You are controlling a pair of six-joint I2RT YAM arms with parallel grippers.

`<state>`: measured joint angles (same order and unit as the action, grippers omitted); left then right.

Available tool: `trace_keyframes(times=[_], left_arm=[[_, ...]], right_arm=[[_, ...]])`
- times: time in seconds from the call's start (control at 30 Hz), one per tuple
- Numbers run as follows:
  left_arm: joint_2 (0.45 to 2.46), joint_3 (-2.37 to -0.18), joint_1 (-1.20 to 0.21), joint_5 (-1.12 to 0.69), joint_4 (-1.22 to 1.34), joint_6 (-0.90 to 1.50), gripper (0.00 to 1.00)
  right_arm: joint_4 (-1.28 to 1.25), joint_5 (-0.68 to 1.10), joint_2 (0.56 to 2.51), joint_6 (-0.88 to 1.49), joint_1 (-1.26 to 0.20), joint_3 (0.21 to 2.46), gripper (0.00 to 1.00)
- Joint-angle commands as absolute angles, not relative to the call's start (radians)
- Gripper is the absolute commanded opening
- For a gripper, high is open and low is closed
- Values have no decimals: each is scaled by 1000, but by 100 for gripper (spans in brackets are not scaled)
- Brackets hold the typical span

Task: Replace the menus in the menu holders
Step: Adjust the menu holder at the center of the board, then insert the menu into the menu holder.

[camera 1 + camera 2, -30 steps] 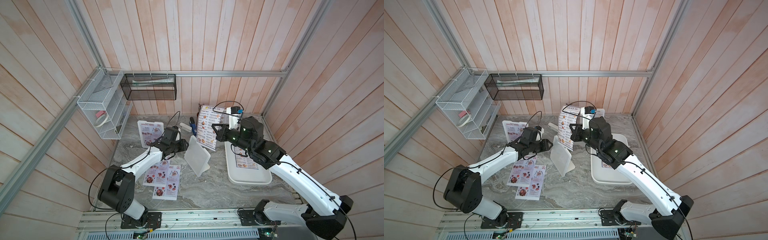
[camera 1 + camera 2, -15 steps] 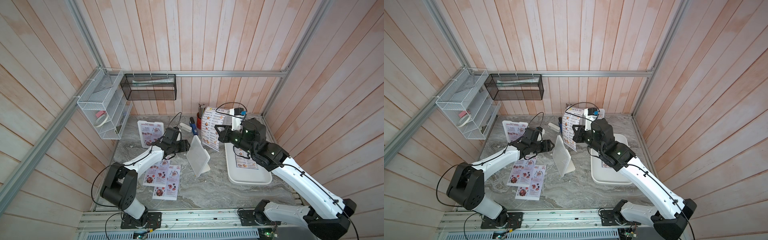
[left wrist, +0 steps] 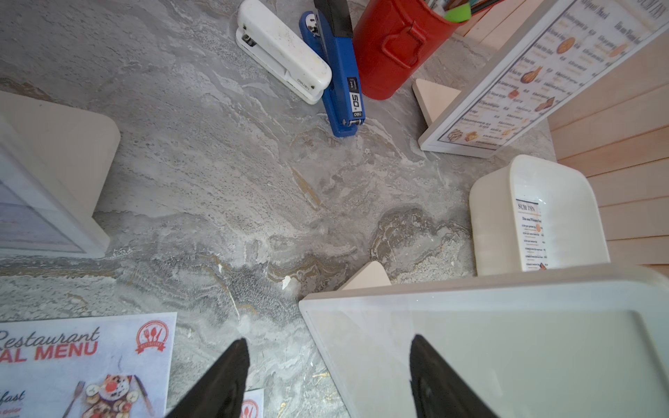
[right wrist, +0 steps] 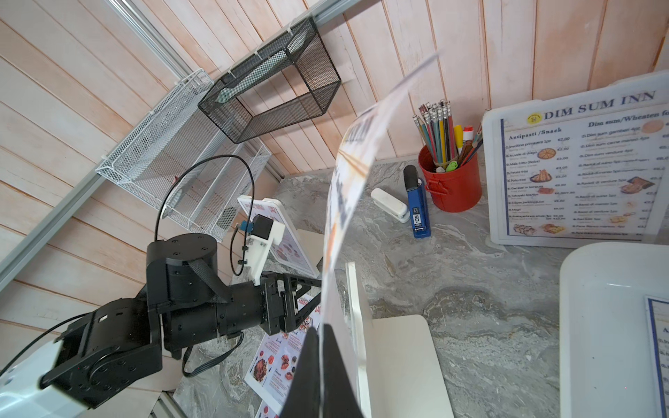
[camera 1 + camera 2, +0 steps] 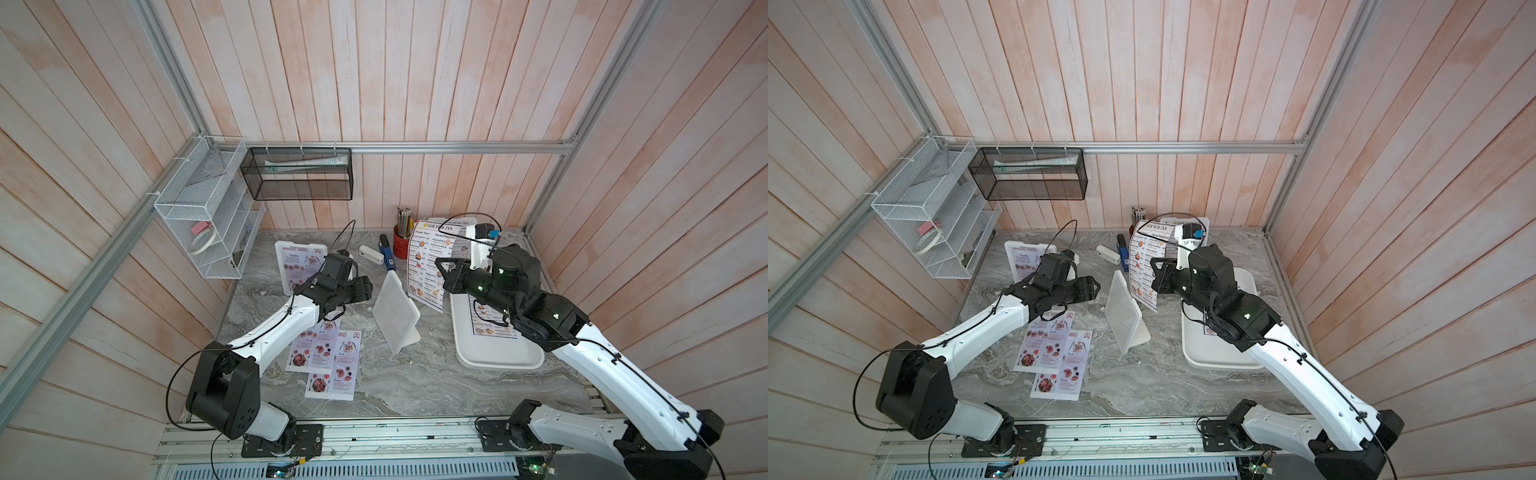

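Note:
An empty white menu holder (image 5: 395, 316) (image 5: 1123, 316) stands mid-table. My right gripper (image 5: 439, 268) (image 4: 320, 362) is shut on the right edge of a blue-bordered Dim Sum Inn menu (image 5: 432, 266) (image 4: 347, 181), which hangs upright just right of that holder. My left gripper (image 5: 365, 289) (image 3: 327, 347) is open to the holder's left, and the holder's (image 3: 470, 347) near edge shows between its fingers. Other menu holders stand at the back, one with a Special Menu (image 5: 297, 266), one with a Dim Sum Inn sheet (image 4: 579, 166). Loose Special Menu sheets (image 5: 328, 357) lie flat.
A white tray (image 5: 498, 361) at the right holds a Dim Sum Inn sheet (image 5: 490, 320). A red pencil cup (image 5: 401, 245), a blue stapler (image 3: 342, 83) and a white stapler (image 3: 286, 54) sit at the back. Wire baskets (image 5: 208, 216) hang on the left wall.
My left gripper's jaws have opened wider beside the empty holder. My right gripper has carried the Dim Sum Inn menu slightly to the right.

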<state>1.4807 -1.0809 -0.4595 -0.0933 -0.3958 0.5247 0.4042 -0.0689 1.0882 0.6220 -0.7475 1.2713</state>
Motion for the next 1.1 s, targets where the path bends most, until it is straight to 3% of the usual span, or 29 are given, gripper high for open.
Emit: trace_keyframes(times=[0.0, 1.07], left_arm=[[1460, -1087, -459, -66, -415, 527, 73], [1458, -1157, -459, -28, -479, 505, 73]], right_arm=[[422, -51, 1077, 627, -752, 1257, 4], [402, 34, 1050, 643, -718, 1244, 3]])
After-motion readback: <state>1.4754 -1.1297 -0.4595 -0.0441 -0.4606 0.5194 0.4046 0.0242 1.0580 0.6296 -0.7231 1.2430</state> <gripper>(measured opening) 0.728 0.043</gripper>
